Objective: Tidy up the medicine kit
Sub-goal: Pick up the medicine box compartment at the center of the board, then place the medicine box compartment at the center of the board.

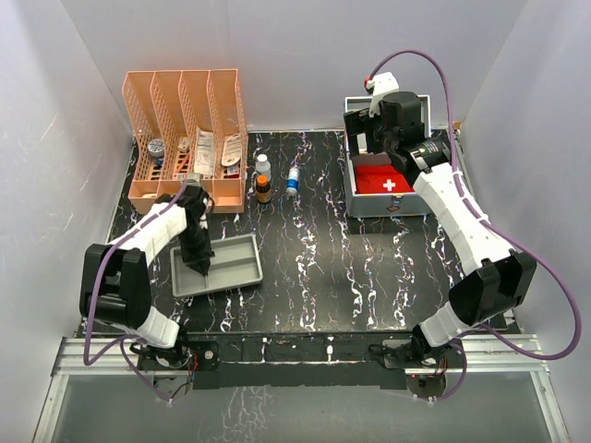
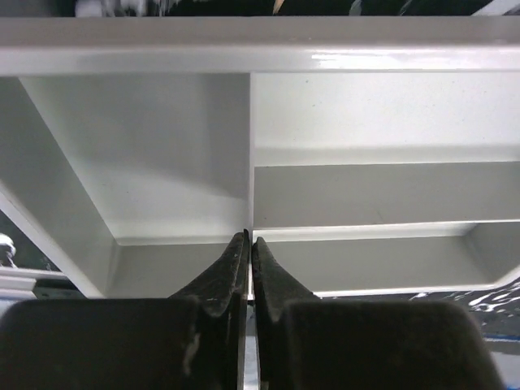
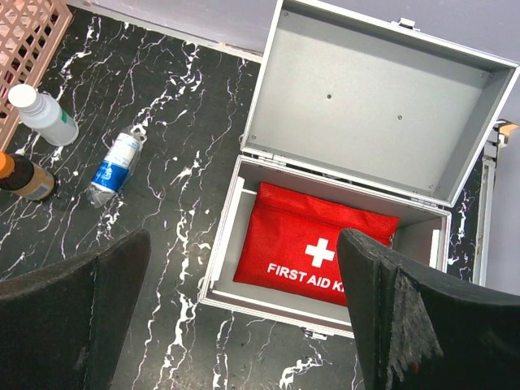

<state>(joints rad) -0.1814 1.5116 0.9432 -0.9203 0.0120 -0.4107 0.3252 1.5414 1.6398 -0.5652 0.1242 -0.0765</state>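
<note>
Counted on the table: there was one medicine kit (image 3: 366,89) and one red pouch (image 3: 317,244). One grey tray (image 1: 235,263). One peach rack (image 1: 185,92), which had four slots; the packets in it were too jumbled to count. Three bottles: one white-capped bottle (image 3: 45,114), one brown bottle (image 3: 24,179), one blue-labelled bottle (image 3: 114,166).

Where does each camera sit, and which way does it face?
Top external: above and behind the arms, looking down on the table; both arms show.
Left wrist: on the left arm, facing into the grey tray; shut left gripper shows.
Right wrist: on the right arm, above the open medicine kit; open right gripper shows.
Shared: top and right wrist both show the red pouch.
</note>
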